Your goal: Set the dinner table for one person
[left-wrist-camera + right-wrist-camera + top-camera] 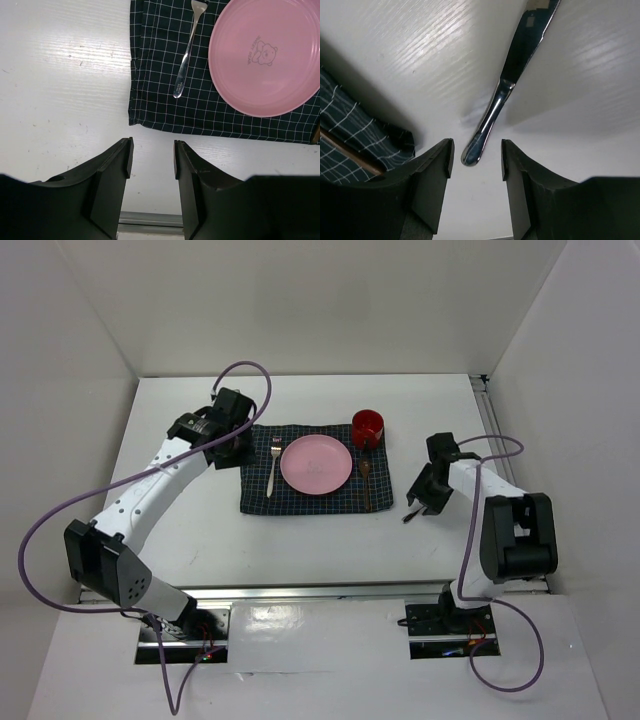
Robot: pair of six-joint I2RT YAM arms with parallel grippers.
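Right wrist view: the right fingers (440, 160) stand parted astride the knife (495, 107) handle (not touching), which lies on the white desk (395, 60) beside the checked placemat (345, 130), probably for the diner's right hand. Left fingers (120, 162) parted, empty, above bare desk.

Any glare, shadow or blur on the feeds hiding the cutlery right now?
Right wrist: knife sharp, its blade mirror-dark, streaky glare on the dinner table, deep shadow beside the placemat. Left wrist: fork and plate crisp, mild sheen left of the placemat. Top external: even light, soft shadows only.
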